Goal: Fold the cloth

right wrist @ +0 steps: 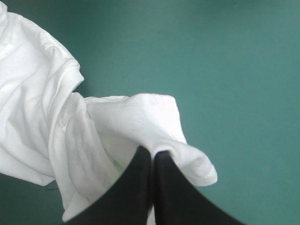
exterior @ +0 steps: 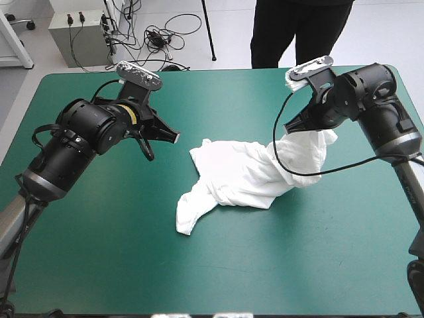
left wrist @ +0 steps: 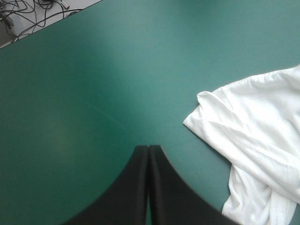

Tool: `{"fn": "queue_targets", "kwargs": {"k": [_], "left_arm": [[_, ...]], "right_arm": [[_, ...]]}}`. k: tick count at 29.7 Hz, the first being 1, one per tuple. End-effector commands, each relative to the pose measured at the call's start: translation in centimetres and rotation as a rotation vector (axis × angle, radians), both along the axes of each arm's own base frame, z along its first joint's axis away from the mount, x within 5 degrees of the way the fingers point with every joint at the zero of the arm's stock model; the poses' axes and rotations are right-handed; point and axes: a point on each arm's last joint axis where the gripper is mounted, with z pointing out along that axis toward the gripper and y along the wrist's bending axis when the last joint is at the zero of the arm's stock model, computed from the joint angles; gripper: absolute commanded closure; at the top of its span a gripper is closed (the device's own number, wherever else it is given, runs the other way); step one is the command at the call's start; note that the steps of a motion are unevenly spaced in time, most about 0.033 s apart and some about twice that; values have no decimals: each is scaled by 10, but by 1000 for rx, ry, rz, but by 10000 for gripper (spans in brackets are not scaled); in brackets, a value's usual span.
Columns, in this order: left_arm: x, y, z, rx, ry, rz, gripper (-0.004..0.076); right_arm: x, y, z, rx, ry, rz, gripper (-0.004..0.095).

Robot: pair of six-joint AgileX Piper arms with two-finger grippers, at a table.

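Heap status from above: the T-shirt point(exterior: 242, 175) sits crumpled in the middle of the counter point(exterior: 99, 258). Its right end is hauled up off the cover by the right jaws, I'd guess to drag the heap open before any real folding. The left jaws hang just left of it, touching nothing.

Left wrist cam: left jaws pressed together in a point over bare teal-green cover, with the T-shirt point(left wrist: 262, 126) off to one side. Looks parked clear so nothing snags.

Right wrist cam: right jaws clamped on a fold of the T-shirt point(right wrist: 140, 117), which drapes round their tips while the rest trails away.
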Motion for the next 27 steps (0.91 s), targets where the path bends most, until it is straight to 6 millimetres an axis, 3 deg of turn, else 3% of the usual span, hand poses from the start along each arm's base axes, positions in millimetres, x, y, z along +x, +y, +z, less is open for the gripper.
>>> {"fn": "queue_targets", "kwargs": {"k": [1,13,18,22,27], "left_arm": [[-7,5,22,-50,-98,-4,733],[-7,5,21,-49,-86,-3,733],[-19,7,6,33,109,-35,717],[-27,6,2,52,187,-91,587],[-29,0,-5,27,220,-150,276]], "right_arm": [[-14,-5,24,11,-82,5,925],[-14,-5,24,11,-82,5,925],[-14,-5,24,11,-82,5,926],[-14,-5,24,9,-82,8,925],[-14,-5,24,6,-83,11,925]]}}
